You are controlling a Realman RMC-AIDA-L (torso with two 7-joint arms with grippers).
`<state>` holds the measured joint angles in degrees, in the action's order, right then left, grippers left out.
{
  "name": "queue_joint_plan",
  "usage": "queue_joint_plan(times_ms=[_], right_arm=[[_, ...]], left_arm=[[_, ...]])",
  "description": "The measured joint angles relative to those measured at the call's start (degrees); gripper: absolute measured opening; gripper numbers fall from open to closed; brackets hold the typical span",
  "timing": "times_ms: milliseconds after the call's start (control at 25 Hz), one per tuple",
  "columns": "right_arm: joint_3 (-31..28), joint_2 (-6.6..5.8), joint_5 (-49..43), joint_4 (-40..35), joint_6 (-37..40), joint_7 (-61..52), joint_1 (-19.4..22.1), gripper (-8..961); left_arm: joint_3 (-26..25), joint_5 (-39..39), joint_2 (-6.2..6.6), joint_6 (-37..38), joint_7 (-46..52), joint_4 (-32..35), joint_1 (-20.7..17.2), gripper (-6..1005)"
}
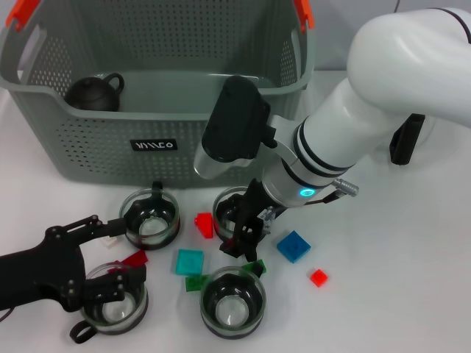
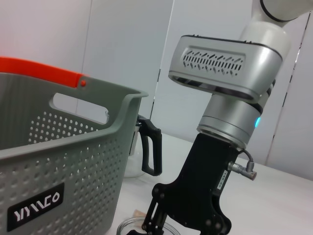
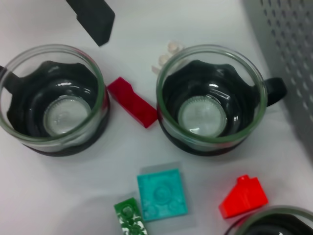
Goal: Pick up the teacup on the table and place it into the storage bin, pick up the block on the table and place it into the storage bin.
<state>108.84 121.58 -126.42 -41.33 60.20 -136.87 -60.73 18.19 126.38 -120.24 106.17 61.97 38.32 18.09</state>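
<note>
So the grey storage bin (image 1: 158, 140) sits at the back of the white bench (image 1: 412, 243), with a dark little teapot (image 1: 94, 93) already inside. The right tool (image 1: 246, 235) is down over a glass teacup (image 1: 234, 208) just in front of the bin; can't tell if it's gripping. The left tool (image 1: 103, 257) hangs spread open by another teacup (image 1: 112, 301). I'd seat the fingers square on the rim before lifting. The head view and the right wrist view show the red block (image 3: 132, 102) lying between two cups.
</note>
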Motion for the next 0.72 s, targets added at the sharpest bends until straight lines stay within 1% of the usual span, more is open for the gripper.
queue_joint_plan(times_ms=[160, 360, 520, 600, 720], right_arm=[[0.4, -0.05, 0.7, -0.3, 0.8, 0.6, -0.1, 557], [0.5, -0.21, 0.8, 0.3, 1.1, 0.0, -0.4, 333], [-0.1, -0.48, 1.0, -1.2, 2.7, -0.6, -0.1, 198], [-1.2, -0.78, 0.4, -3.4, 5.0, -1.9, 0.2, 130], [-5.9, -1.02, -2.0, -6.9, 9.4, -3.1, 0.8, 110]], left_arm=[[0.0, 0.1, -0.13, 0.0, 0.0, 0.0, 0.0, 846], [0.0, 0.0, -0.17, 0.0, 0.0, 0.0, 0.1, 846], [0.0, 0.0, -0.18, 0.0, 0.0, 0.0, 0.2, 845], [0.0, 0.0, -0.18, 0.1, 0.0, 0.0, 0.2, 845], [0.0, 0.0, -0.17, 0.1, 0.0, 0.0, 0.3, 845]])
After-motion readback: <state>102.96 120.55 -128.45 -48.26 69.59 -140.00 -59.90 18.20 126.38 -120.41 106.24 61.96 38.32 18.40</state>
